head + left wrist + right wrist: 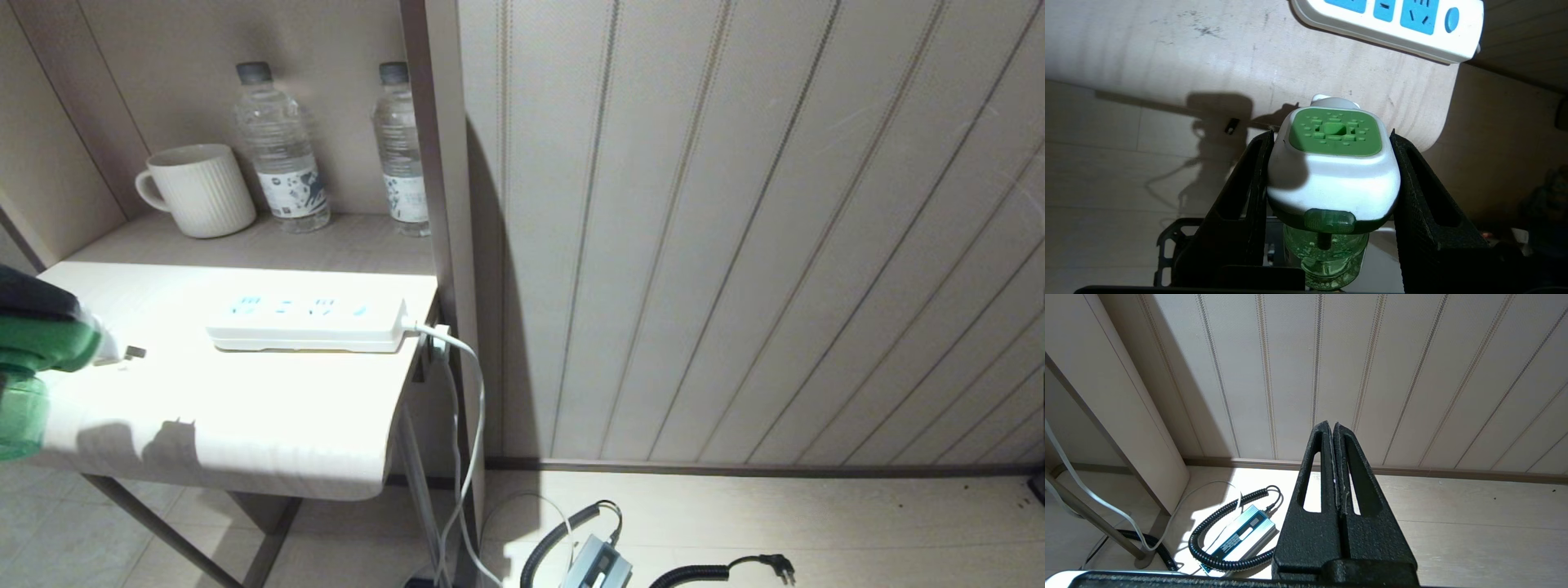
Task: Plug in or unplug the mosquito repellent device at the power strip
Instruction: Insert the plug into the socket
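The left end effector (1331, 179) is closed on the mosquito repellent device (1333, 171), one black finger on each side of its white head, the green bottle hanging between them. In the head view this device (37, 359) is at the far left edge of the frame, above the near left part of the desk (245, 425), its prongs (135, 353) pointing toward the power strip (306, 324). The strip lies flat in the left-centre of the frame, well apart from the device, and its pale blue sockets look free; its white cord leaves at the right end and drops over the desk edge. So the step in hand seems to be carrying the device to the strip for plugging in. The next move probably calls for turning the prongs downward, lining them with one socket, then pressing straight in. Behind, on the shelf at upper left, stand a mug (198, 189) and two water bottles (282, 147). The right end effector (1336, 465) is shut on nothing, idle above the floor.
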### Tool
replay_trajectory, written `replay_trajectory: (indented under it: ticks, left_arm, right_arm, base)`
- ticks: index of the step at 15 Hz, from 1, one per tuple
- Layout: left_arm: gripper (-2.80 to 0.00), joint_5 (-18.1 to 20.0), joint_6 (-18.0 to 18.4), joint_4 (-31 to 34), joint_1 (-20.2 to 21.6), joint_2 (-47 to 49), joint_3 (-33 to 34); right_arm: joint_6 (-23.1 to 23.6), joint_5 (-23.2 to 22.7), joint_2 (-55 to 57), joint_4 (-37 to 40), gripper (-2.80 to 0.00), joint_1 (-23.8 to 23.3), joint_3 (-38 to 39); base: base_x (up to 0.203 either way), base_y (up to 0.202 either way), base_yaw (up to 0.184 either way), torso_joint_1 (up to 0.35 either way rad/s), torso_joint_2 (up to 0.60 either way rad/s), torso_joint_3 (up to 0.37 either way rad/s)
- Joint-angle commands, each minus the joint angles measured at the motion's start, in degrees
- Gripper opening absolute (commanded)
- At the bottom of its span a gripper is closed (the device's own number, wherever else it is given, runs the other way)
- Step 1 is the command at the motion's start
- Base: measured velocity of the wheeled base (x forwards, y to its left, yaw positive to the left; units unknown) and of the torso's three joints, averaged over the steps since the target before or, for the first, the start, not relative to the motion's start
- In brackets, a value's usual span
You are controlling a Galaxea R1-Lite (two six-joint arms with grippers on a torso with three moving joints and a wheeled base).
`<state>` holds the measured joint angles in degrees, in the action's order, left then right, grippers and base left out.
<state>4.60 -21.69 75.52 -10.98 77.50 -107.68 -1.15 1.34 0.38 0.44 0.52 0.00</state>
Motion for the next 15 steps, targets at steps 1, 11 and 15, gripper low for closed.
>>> replay_trajectory:
  ticks: [1,11,15]
  left_arm:
    - [-2.8,-0.11,-1.12,0.15,-3.71,4.62,-1.12]
    - [-2.8,-4.6,-0.04,1.64,-6.5,1.96,-1.23]
    - [-2.8,-4.6,-0.08,1.91,-6.51,1.6,-1.22]
  right_arm:
    - [0.0,0.11,-0.03,0.0,-2.8,0.0,0.0]
    - [-0.08,0.24,-0.03,0.0,-2.8,0.0,0.0]
    - [-0.08,0.24,-0.03,0.0,-2.8,0.0,0.0]
  base:
    - [0.0,0.0,0.0,0.0,0.0,0.0]
    - [0.0,0.0,0.0,0.0,0.0,0.0]
    - [0.0,0.0,0.0,0.0,0.0,0.0]
